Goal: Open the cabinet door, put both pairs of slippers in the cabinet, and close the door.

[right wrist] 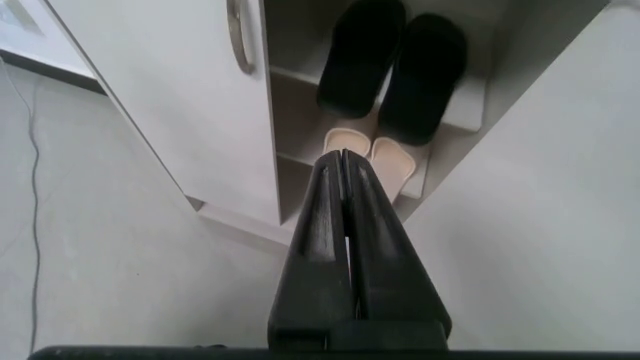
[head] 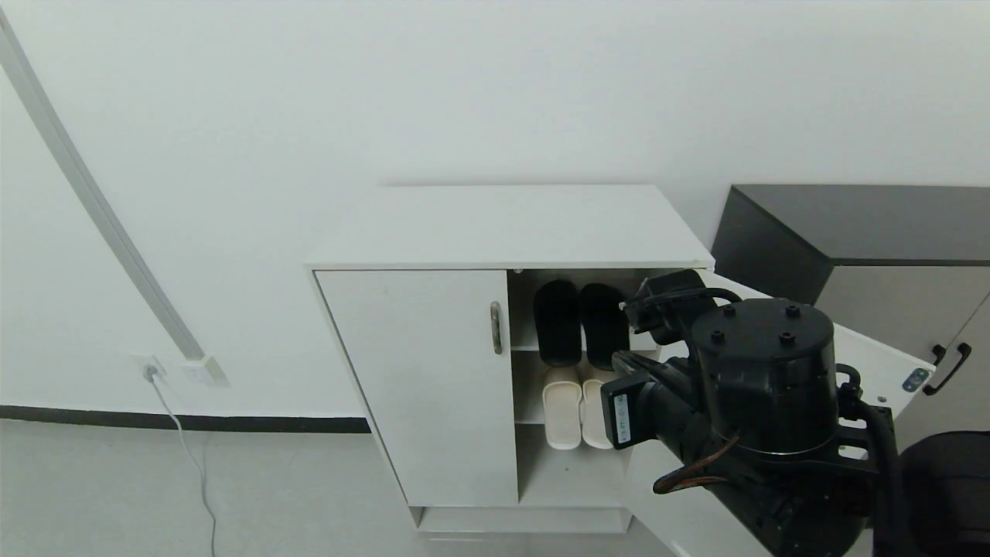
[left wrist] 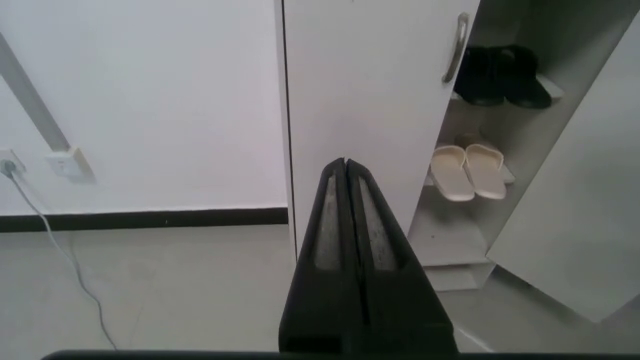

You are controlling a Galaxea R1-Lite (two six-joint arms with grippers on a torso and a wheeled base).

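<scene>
Inside cabinet [head: 510, 224]: both pairs shelved.
I see black slippers [head: 580, 321] above, cream slippers [head: 572, 406] below; door [head: 882, 352] open; left gripper [left wrist: 345, 165] and right gripper [right wrist: 343, 157] clenched empty.

One slipper pair [head: 580, 321] on the cabinet's [head: 510, 224] upper shelf, second pair [head: 576, 406] directly below, right of left door [head: 418, 379]

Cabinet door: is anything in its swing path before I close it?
Likely yes. The right gripper, shut, hangs in front of the opening, between the open door and the shelves holding the black slippers and white slippers. Both pairs poke past their shelf edges; whether the door clears them is unclear.
</scene>
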